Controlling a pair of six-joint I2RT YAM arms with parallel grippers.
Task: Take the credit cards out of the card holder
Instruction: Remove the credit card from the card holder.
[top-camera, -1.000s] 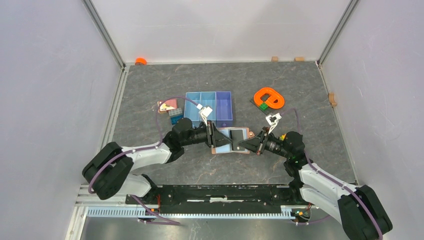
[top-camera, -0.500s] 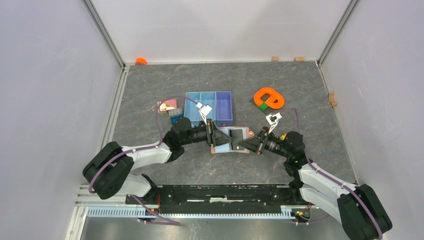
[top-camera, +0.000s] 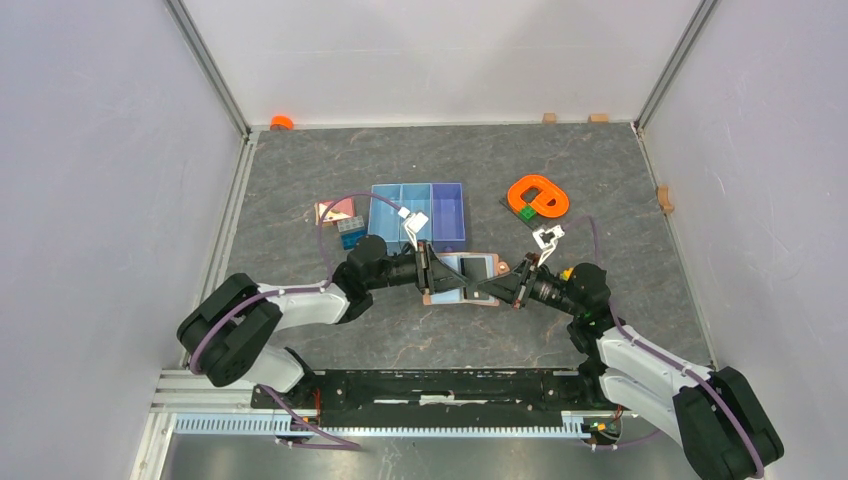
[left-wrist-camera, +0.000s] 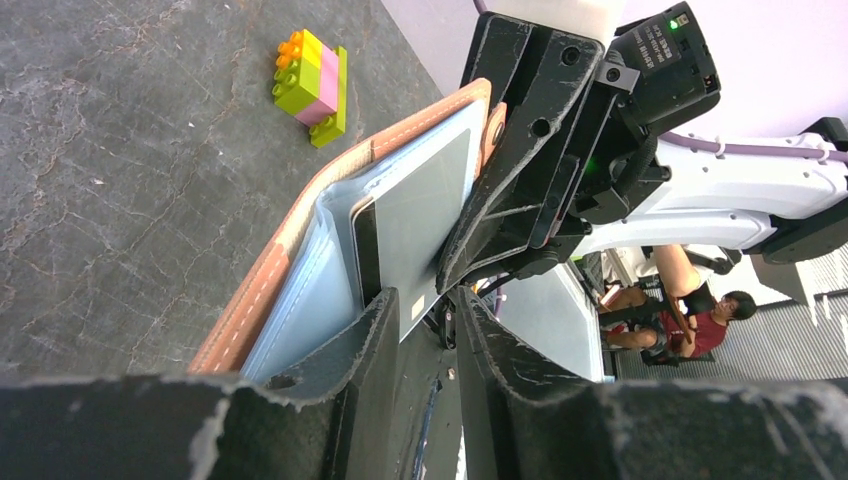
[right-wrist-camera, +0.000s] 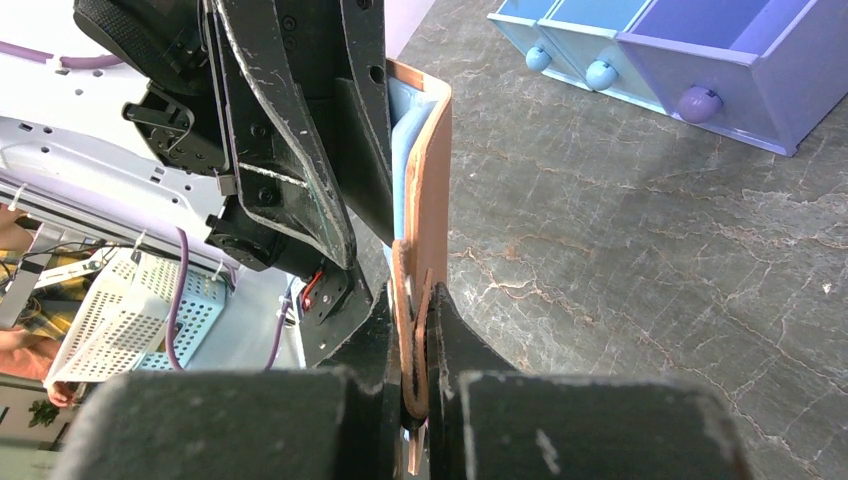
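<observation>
The card holder (top-camera: 470, 270) is a salmon-brown wallet held up flat above the table between both grippers. My right gripper (top-camera: 497, 289) is shut on its right edge; the right wrist view shows the leather and closure tab (right-wrist-camera: 412, 290) pinched between the fingers of the right gripper (right-wrist-camera: 412, 300). In the left wrist view the holder (left-wrist-camera: 265, 280) shows its grey-blue pockets, with a dark credit card (left-wrist-camera: 415, 215) sticking out of one. My left gripper (left-wrist-camera: 428, 300) stands narrowly open at the card's near end, its left finger (left-wrist-camera: 375, 335) against the card. It is also in the top view (top-camera: 432, 272).
A blue three-compartment tray (top-camera: 418, 215) stands just behind the holder, also in the right wrist view (right-wrist-camera: 680, 60). Toy bricks (top-camera: 350, 232) and a pink block (top-camera: 335, 211) lie at its left. An orange ring-shaped piece (top-camera: 538, 195) is at the back right. A yellow-green-pink brick (left-wrist-camera: 312, 75) lies beyond the holder.
The left arm's rear links have shifted slightly to the right. The grippers and the card holder stay where they were.
</observation>
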